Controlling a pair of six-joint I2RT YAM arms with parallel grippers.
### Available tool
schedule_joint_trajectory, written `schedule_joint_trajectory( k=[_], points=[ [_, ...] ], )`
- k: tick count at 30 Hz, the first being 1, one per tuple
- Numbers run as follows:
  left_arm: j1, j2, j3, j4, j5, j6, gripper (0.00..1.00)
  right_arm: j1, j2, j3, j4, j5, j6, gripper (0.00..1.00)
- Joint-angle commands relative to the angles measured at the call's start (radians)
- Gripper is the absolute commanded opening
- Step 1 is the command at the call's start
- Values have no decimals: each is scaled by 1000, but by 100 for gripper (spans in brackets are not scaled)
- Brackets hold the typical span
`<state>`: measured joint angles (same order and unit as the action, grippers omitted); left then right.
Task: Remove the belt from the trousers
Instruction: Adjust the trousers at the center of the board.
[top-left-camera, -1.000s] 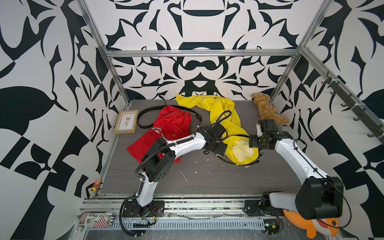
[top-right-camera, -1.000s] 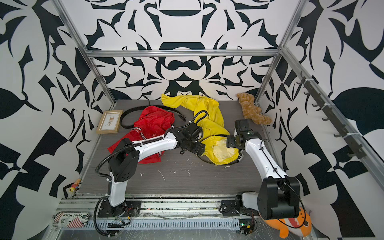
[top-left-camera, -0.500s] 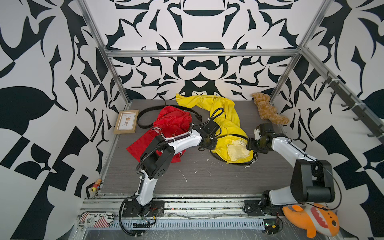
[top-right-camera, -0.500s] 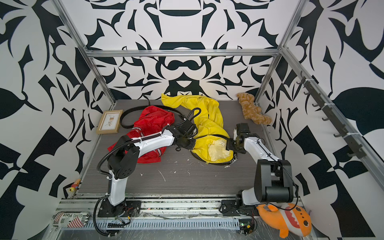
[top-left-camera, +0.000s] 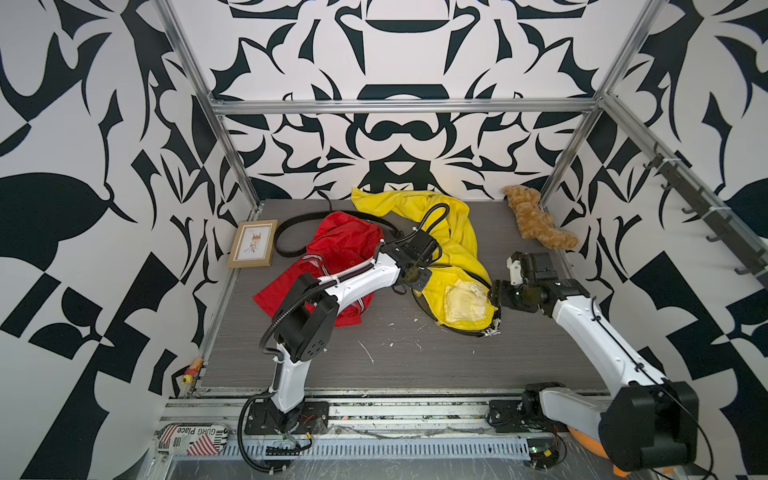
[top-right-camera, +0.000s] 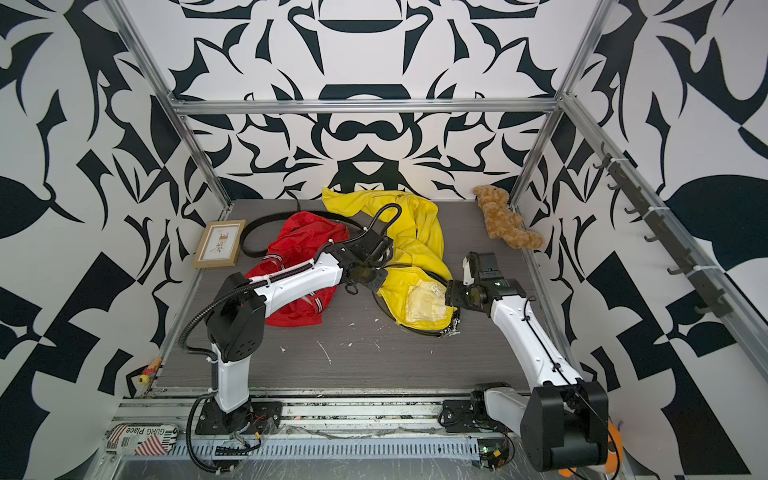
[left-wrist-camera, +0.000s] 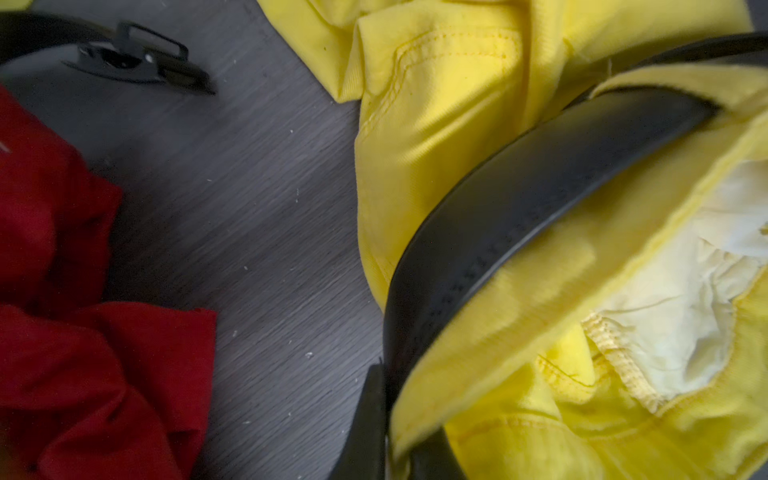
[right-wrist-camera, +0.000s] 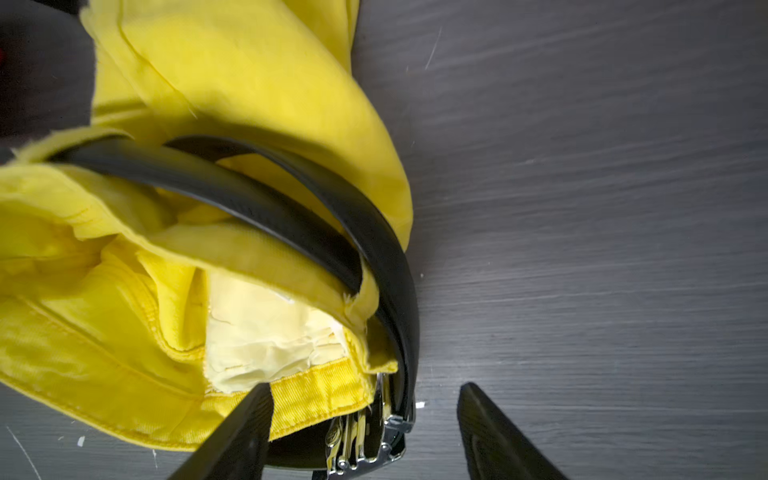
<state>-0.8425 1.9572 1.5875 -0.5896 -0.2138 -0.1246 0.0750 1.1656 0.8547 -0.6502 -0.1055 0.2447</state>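
- Left gripper (top-left-camera: 415, 279) is now sitting clamped where a second ago it was gaping, and it has been sliding toward the red side of the waist. Right arm is swinging its elbow back out.
- Left gripper is pinching the waistband of the yellow trousers (top-left-camera: 455, 243) right where the belt (left-wrist-camera: 519, 199) is running into the fabric. Can't tell if the strap itself is in the pinch. I'm reading it as an anchor, holding the cloth so it isn't dragging along.
- Right gripper (right-wrist-camera: 363, 386) is hanging open, jaws straddling the chrome buckle (right-wrist-camera: 357, 440) without touching it. Looks like it's lining up to grab that end and pull.
- Belt is still threading through the waistband and looping round the pale lining. Its buckle end is lying on the table (top-left-camera: 415, 374) on the right gripper's side.
- Red trousers (top-left-camera: 340, 245) are lying apart on the left, partly under the left arm. Second belt (top-left-camera: 291, 235) is curling behind them; can't tell if it's through any loops.
- Risk as I'm judging it: the thin fabric pinch slipping once the pull starts, and the whole garment sliding.
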Motion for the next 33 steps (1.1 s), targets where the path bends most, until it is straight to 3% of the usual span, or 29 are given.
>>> schedule_joint_trajectory(
  k=[1, 10, 16, 18, 20, 21, 23, 24, 26, 28, 33],
  points=[
    [4, -61, 9, 0, -44, 69, 0, -1, 58, 64, -22, 21, -85, 74],
    [6, -45, 39, 8, -53, 115, 0, 14, 169, 24, 170, -117, -120, 74],
    [6, -31, 56, 9, -62, 124, 0, 64, 333, 87, 155, -71, -136, 73],
    [6, -28, 54, 8, -65, 125, 0, 65, 392, 109, 132, -48, -132, 65],
    [8, -25, 51, 2, -71, 123, 0, 64, 417, 127, 116, -43, -122, 46],
    [8, -23, 51, -5, -76, 122, 11, 64, 409, 126, 117, -50, -113, 32],
    [6, -25, 54, -27, -90, 118, 63, 64, 369, 118, 120, -55, -91, 10],
    [6, -32, 53, -36, -105, 116, 76, 64, 345, 116, 118, -54, -82, 3],
    [-6, -63, 39, -41, -126, 112, 91, 64, 305, 119, 97, -56, -67, 0],
    [-45, -121, 2, -14, -169, 126, 98, 64, 268, 127, 66, -71, -55, 0],
    [-168, -231, -91, 74, -92, 223, 100, 72, 187, 123, 35, -114, 0, 0]
  ],
)
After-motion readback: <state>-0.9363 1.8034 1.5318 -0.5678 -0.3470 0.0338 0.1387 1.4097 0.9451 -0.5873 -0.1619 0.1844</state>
